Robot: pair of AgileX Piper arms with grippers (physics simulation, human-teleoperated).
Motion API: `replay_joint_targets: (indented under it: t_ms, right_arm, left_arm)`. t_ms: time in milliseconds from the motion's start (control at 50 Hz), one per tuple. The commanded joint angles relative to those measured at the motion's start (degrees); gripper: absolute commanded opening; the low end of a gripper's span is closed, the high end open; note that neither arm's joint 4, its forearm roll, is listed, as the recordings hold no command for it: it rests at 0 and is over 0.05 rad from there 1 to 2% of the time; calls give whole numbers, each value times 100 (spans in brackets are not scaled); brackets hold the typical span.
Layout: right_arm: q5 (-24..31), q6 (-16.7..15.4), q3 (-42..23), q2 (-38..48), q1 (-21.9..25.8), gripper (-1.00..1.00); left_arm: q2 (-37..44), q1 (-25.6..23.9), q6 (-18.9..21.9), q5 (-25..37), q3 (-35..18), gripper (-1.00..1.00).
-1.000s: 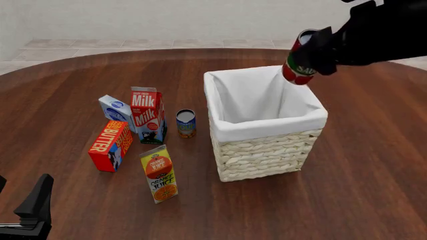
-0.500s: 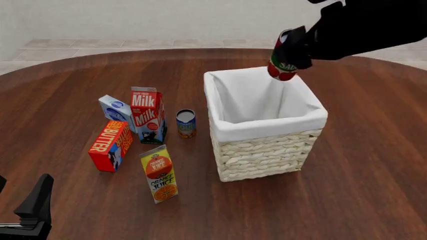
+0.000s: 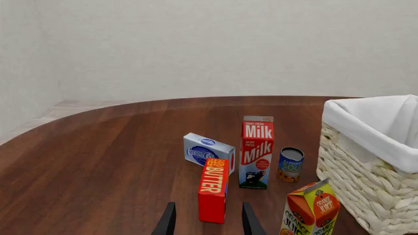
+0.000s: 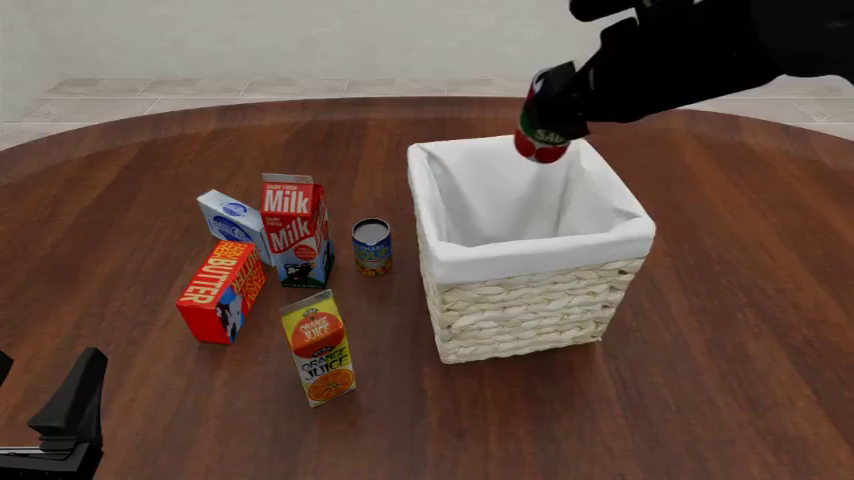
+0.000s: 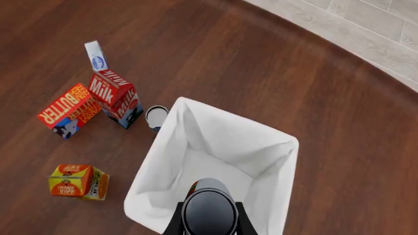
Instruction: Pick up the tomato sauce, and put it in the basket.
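The right gripper, closed on the tomato sauce, has carried it leftward over the basket, whose opening now lies directly beneath it; release looks next. The left gripper idles open.

The butter box stands beyond the parted jaws, the basket seemingly further off.
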Motion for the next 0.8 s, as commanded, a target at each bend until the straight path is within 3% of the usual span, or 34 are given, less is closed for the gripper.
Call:
replay_joint_targets:
  t_ms: [20,800]
  right_arm:
    - [-107,101,-56,196,-17,-100]
    - [-412,99,-107,851,-17,-100]
  left_arm:
    - [0,-1,1,-1,0,100]
    - [0,0,0,0,0,100]
